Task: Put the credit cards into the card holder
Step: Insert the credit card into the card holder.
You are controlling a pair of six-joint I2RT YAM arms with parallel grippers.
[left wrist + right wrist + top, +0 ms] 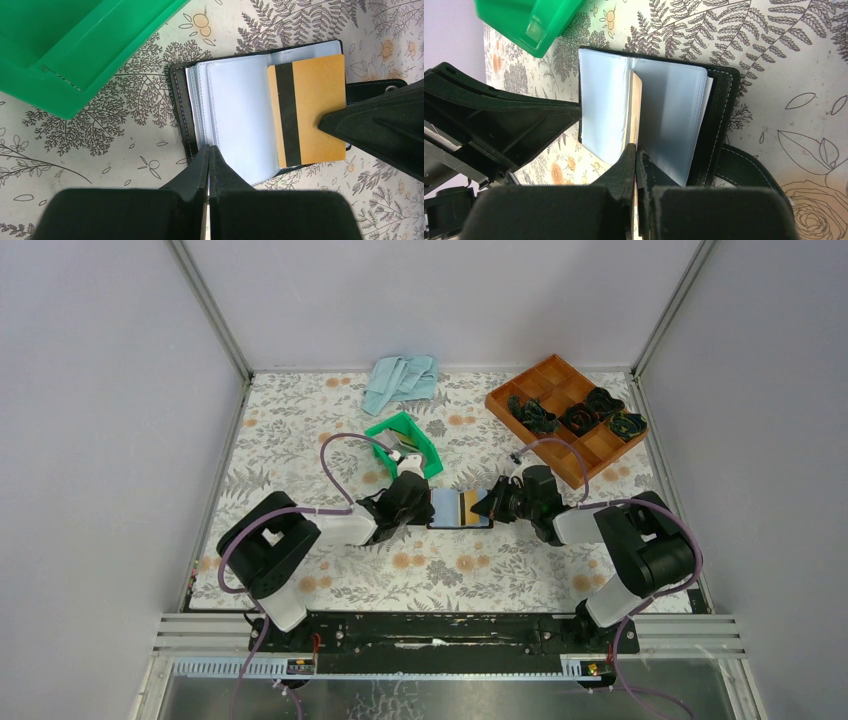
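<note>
While the green bin (405, 440) sits behind and left of the open card holder (240, 115) on the flowered surface (440, 575), the left claw (208, 150) is clamped on the holder's clear sleeves at its left edge. A gold card (315, 100) lies across the holder's right half, its edge pinched by the right claw (636, 150).

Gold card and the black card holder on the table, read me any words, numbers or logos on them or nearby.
None can be read.
gold card: no print, only a black magnetic stripe.
card holder: plain black cover, clear sleeves, no brand.
green bin: no label; its contents are too small to read.
</note>
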